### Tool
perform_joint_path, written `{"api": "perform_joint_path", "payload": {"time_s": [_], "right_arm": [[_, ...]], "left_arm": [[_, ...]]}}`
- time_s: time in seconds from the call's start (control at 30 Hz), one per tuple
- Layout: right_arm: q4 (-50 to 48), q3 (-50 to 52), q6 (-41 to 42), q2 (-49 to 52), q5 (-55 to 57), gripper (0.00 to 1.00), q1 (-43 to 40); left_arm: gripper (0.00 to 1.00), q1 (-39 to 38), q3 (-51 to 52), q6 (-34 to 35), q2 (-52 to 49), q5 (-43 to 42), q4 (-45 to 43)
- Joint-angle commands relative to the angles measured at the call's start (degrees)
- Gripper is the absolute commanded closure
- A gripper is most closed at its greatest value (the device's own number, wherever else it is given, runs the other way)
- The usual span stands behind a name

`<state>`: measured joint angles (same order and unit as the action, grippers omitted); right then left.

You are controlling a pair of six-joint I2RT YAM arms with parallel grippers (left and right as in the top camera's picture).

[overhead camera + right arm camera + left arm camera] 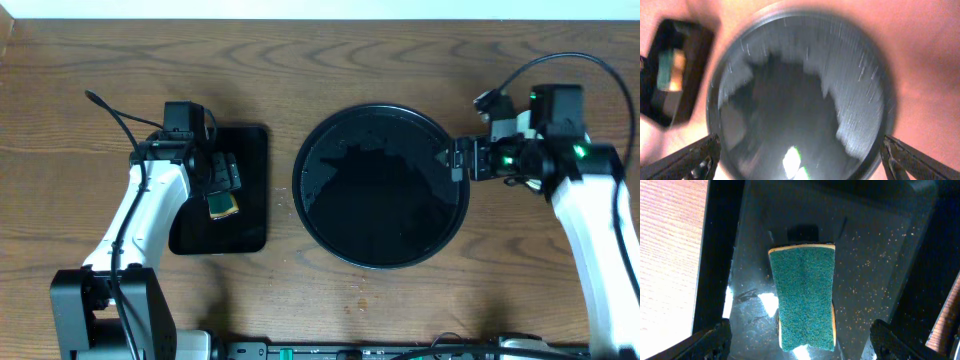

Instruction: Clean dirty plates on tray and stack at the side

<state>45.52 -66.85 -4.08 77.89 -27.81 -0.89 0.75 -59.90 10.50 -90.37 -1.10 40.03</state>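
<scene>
Bench: we see a brown wood-grain bench (300, 70).
Middle: a large round black tray with a low rim (380, 205) lies directly on it.
Left: a smaller rectangular black tray (250, 190) lies near the round one, not touching.

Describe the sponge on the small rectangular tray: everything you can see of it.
The sponge is a rectangular block with a dark green, coarse scouring pad on top and yellow foam showing as a thin edge beneath. It lies flat, pad up, slightly skewed, on the rectangular black tray, whose surface is speckled and glints as if wet. The left gripper hangs open above it, fingers on either side, not touching. Only the tray touches it.
</scene>
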Motion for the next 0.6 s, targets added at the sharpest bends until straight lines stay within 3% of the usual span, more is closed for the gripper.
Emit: {"api": "perform_joint_path", "payload": {"time_s": [0.0, 0.1, 0.27, 0.4, 0.57], "right_arm": [[-7.34, 3.39, -0.74, -12.76, 0.83, 0.01, 0.81], [-21.11, 11.91, -0.74, -27.63, 1.99, 0.01, 0.96], [-34.53, 25.35, -0.74, -48.92, 8.66, 0.01, 0.96], [-40.19, 36.13, -0.74, -65.07, 15.17, 0.01, 0.96], [-42.80, 48.02, -0.26, -77.07, 16.37, 0.01, 0.98]], "left_arm": [[0.11, 0.31, 0.44, -0.11, -0.22, 0.31, 0.13], [0.11, 0.31, 0.44, -0.11, -0.22, 0.31, 0.13], [0.11, 0.31, 0.44, -0.11, -0.22, 0.31, 0.13], [0.11, 0.31, 0.44, -0.11, -0.22, 0.31, 0.13], [0.11, 0.31, 0.44, -0.11, -0.22, 0.31, 0.13]]}}
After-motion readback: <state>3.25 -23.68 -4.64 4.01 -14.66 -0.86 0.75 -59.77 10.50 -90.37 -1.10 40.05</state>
